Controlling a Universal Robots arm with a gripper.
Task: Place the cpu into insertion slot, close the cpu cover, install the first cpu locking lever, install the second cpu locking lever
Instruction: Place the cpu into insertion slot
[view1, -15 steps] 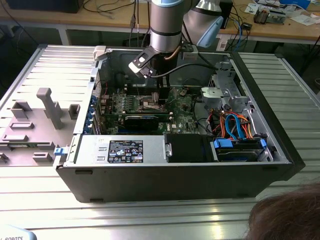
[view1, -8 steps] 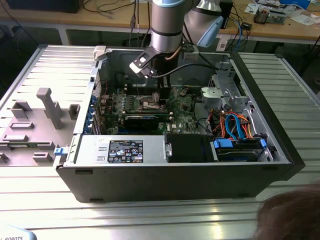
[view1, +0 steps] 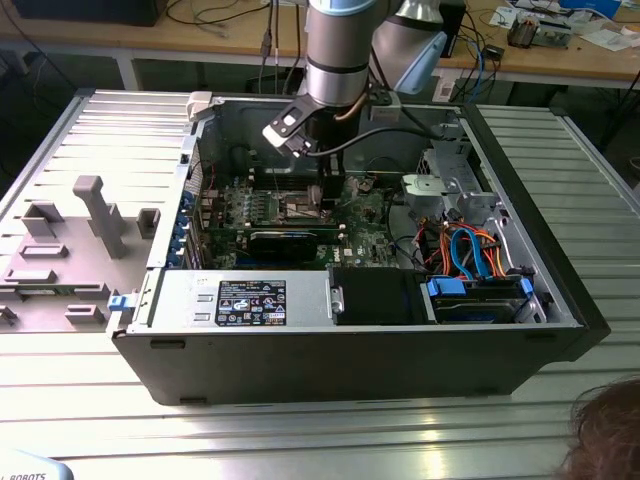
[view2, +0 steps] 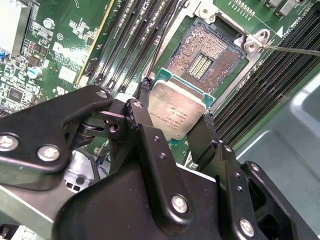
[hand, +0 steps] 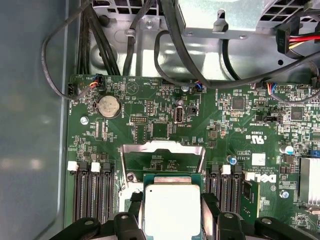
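Exterior view is showing a ribbed metal worktop (view1: 300, 440) carrying an open computer case (view1: 350, 360) that is lying on its side. A grey fixture plate (view1: 60, 250) is sitting beside the case at the exterior view's left. The robot arm (view1: 340, 50) is reaching down into the case over the green motherboard (view1: 370, 225).

In the second wrist view the black jaws are pinching the cpu (view2: 179, 111) by two opposite edges, with its silver-grey top facing up. The cpu is hanging over one edge of the insertion slot (view2: 200, 55), whose bed of pins is lying bare, so the cpu is not seated.

In the first wrist view the cpu cover (hand: 165, 146) is standing swung open just beyond the cpu, on the side away from the jaws.
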